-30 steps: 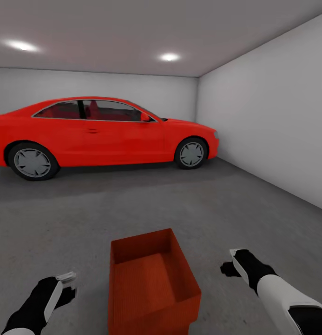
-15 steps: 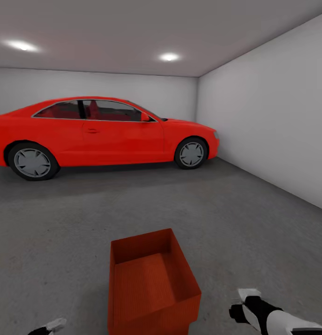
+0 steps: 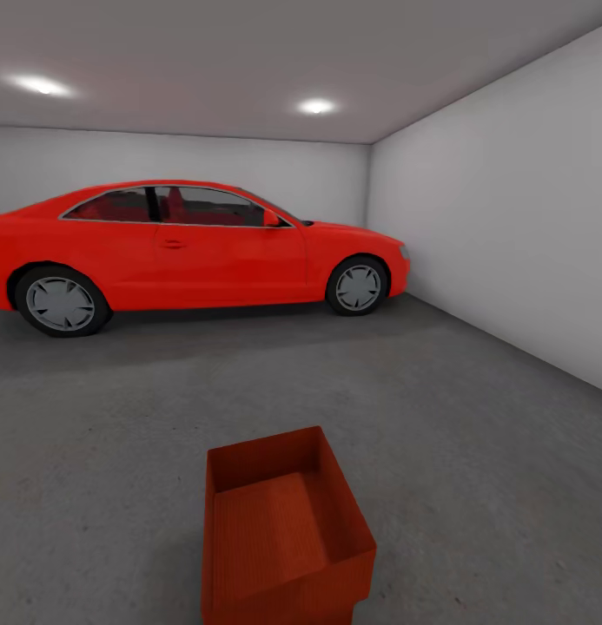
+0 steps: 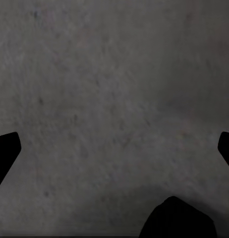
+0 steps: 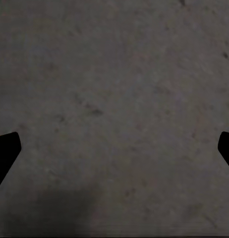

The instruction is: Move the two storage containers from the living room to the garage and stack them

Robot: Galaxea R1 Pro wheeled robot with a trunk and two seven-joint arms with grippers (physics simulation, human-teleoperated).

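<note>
While both grippers point(image 4: 114, 148) point(image 5: 114, 148) hang spread | storage container point(image 3: 283, 529) sits on floor point(image 3: 118, 451)

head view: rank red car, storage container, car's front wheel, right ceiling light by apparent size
1. red car
2. storage container, though it sits far nearer the camera
3. front wheel
4. right ceiling light
</note>
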